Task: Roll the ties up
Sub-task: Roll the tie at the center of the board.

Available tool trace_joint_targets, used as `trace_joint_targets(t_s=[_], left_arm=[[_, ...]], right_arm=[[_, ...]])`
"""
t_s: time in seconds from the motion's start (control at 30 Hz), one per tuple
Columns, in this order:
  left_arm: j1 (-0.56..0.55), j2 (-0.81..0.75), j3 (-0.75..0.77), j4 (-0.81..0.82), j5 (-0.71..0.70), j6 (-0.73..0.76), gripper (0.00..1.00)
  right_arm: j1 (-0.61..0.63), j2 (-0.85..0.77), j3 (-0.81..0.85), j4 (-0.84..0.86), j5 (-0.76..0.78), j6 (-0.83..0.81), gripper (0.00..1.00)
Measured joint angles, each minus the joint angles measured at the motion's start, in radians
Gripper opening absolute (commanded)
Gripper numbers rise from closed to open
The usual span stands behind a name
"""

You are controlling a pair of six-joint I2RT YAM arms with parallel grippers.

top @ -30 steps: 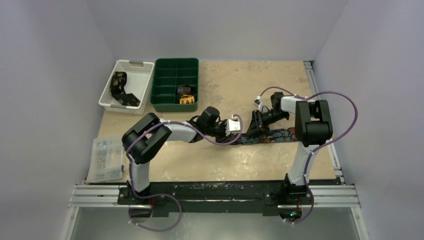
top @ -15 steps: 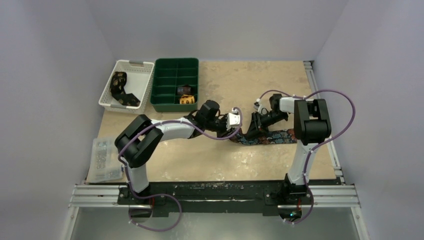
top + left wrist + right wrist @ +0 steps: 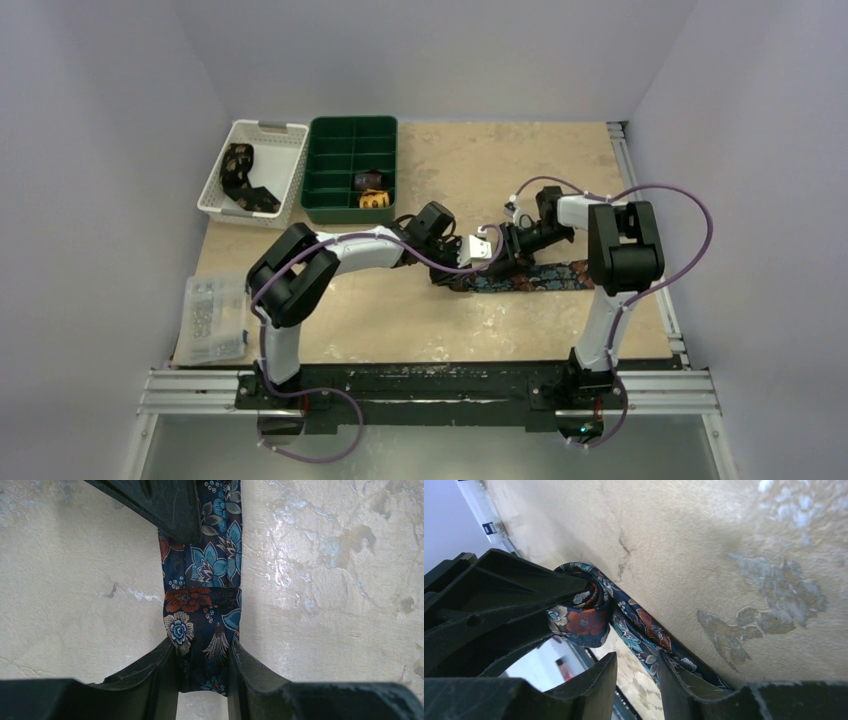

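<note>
Mid-table, right of centre | tie (image 3: 204,572): navy floral, strip flat on table (image 3: 450,330), one end rolled | left jaws: pinching the rolled end | right jaws: slightly apart beside the strip; grip cannot be told

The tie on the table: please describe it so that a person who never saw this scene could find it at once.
On the beige table, look right of the middle. A long tie lies flat there, one end rolled up in the left hand. It alone is dark navy with blue and red flowers; the other ties sit in the green tray and white basket.
</note>
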Motion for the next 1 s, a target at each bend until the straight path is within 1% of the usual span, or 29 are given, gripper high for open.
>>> trace_joint_targets(t_s=[0.1, 0.2, 0.43, 0.53, 0.67, 0.73, 0.77, 0.83, 0.9, 0.97, 1.0], left_arm=[[-0.008, 0.011, 0.034, -0.047, -0.032, 0.002, 0.12], [-0.017, 0.019, 0.060, -0.085, -0.056, 0.000, 0.12], [-0.041, 0.029, 0.097, -0.135, -0.120, -0.006, 0.15], [-0.047, 0.033, 0.109, -0.150, -0.140, -0.019, 0.15], [-0.052, 0.037, 0.120, -0.163, -0.156, -0.029, 0.15], [-0.054, 0.037, 0.120, -0.163, -0.160, -0.033, 0.16], [-0.055, 0.037, 0.120, -0.163, -0.162, -0.035, 0.16], [-0.057, 0.037, 0.120, -0.163, -0.166, -0.035, 0.16], [-0.058, 0.037, 0.122, -0.165, -0.169, -0.035, 0.18], [-0.059, 0.041, 0.126, -0.169, -0.172, -0.035, 0.21], [-0.060, 0.042, 0.129, -0.173, -0.174, -0.035, 0.24]], right_arm=[[0.001, -0.036, -0.004, 0.018, 0.000, -0.022, 0.45], [0.004, -0.073, -0.006, 0.035, -0.011, -0.028, 0.48], [0.065, -0.127, -0.043, 0.106, -0.092, 0.037, 0.57], [0.097, -0.127, -0.079, 0.147, -0.117, 0.077, 0.58], [0.119, -0.127, -0.114, 0.195, -0.124, 0.123, 0.56], [0.121, -0.121, -0.115, 0.232, -0.122, 0.143, 0.50], [0.121, -0.120, -0.115, 0.235, -0.122, 0.144, 0.44], [0.121, -0.101, -0.114, 0.263, -0.120, 0.151, 0.31], [0.121, -0.078, -0.114, 0.278, -0.119, 0.156, 0.15], [0.120, -0.061, -0.114, 0.283, -0.147, 0.165, 0.00], [0.120, -0.061, -0.113, 0.283, -0.156, 0.162, 0.00]])
